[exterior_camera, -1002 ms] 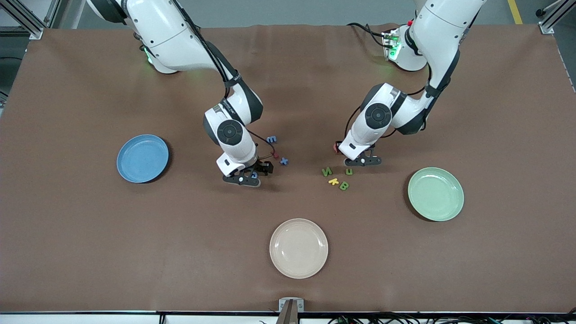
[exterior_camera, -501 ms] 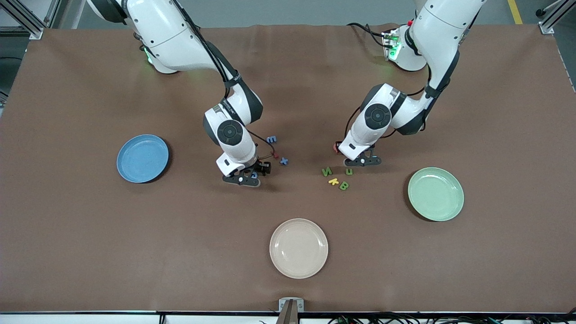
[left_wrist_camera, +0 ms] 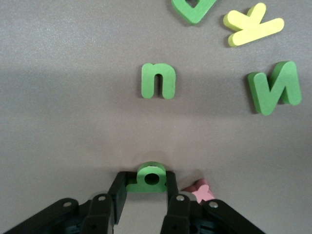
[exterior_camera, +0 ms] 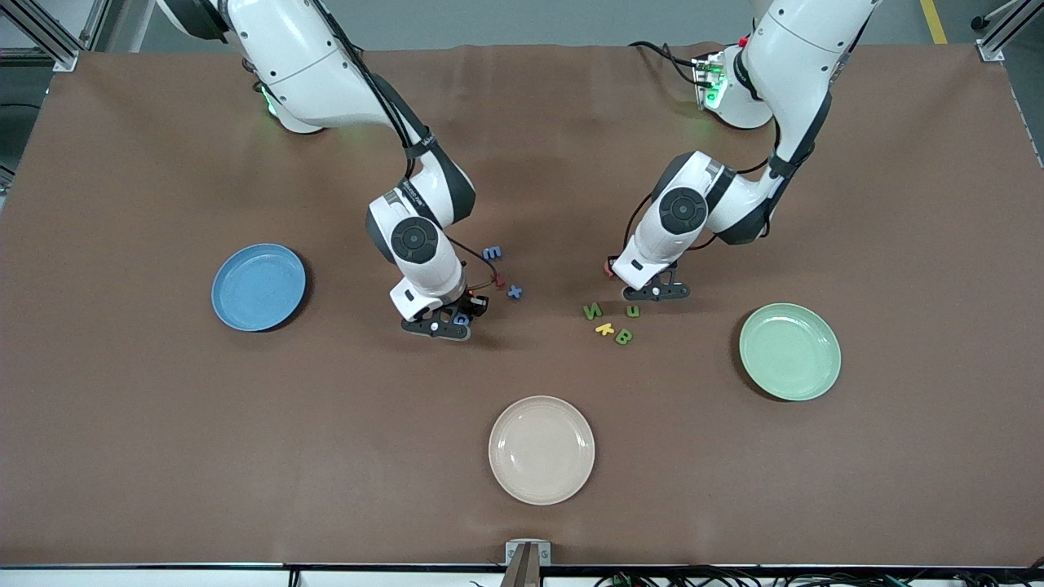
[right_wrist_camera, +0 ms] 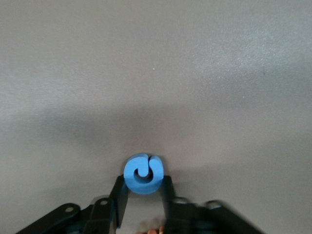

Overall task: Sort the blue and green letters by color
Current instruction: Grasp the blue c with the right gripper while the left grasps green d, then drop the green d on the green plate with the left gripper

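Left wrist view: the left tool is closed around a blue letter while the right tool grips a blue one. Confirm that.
Not quite. The left wrist view shows the left tool closed around a green letter, not a blue one. The right tool does grip a blue letter, as the right wrist view shows.

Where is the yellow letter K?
In the front view, the yellow K lies on the table between the green N and green B, toward the left arm's end.
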Controlling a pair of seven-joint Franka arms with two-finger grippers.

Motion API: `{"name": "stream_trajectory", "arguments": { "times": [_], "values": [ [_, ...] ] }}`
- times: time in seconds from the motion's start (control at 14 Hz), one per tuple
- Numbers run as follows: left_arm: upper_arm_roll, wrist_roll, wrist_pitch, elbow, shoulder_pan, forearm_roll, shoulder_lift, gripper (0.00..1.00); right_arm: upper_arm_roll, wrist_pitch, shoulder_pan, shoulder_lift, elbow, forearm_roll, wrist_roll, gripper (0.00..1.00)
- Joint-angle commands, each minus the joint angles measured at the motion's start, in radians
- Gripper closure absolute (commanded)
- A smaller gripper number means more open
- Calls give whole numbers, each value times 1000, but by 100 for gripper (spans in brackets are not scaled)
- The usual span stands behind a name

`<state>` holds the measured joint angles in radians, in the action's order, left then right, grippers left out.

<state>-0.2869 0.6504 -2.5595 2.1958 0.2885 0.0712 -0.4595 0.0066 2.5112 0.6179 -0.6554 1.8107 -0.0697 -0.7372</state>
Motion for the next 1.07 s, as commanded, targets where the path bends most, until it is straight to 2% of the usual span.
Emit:
{"name": "stream_trajectory", "arguments": {
  "times": [0.0,0.07,0.29,0.57,1.0],
  "values": [
    [-1,28,-8,-30,-3,35,-28,91,1,-37,-17,-6,-13,21,-5,98],
    [-1,25,1,-31,-11,36,-13,99,1,-73,-26,-4,-28,21,-5,100],
    [-3,17,65,-36,-52,36,74,100,0,-156,-59,11,-45,21,74,100],
    [-6,-66,151,-62,-173,38,165,100,0,-369,-226,152,-25,21,397,100],
    [-5,-443,145,-79,-463,38,137,100,-2,-382,-469,391,235,34,864,99]
  ]
}}
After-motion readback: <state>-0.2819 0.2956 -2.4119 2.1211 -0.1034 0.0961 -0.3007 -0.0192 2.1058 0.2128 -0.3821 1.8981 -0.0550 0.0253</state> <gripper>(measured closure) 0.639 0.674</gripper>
